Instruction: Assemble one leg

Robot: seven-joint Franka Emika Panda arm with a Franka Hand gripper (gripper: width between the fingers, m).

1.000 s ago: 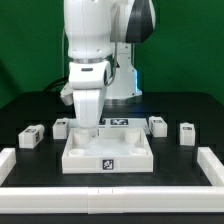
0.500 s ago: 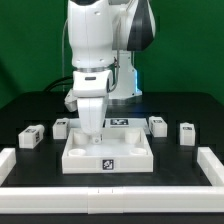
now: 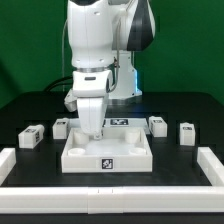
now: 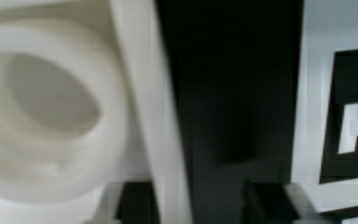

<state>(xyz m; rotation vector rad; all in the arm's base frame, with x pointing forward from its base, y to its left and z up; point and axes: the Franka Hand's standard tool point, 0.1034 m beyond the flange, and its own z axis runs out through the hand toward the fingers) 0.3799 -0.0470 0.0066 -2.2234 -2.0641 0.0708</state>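
Wrist view was soft, and I could not tell just how wide my jaws stood. My gripper [image 3: 92, 127] pointed straight down over a rear corner of the square panel [image 3: 130, 160]. The leg [image 3: 62, 126] sat just beside it, toward the exterior view's left. I judged it light, stiff and slick, best pinched across its curved sides. My arm stood upright.

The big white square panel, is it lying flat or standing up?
Lying flat: the big white square plastic panel rests on the black table, raised rim facing up.

leg [image 3: 33, 136] – smooth white plastic, table [image 3: 205, 118] – matt black
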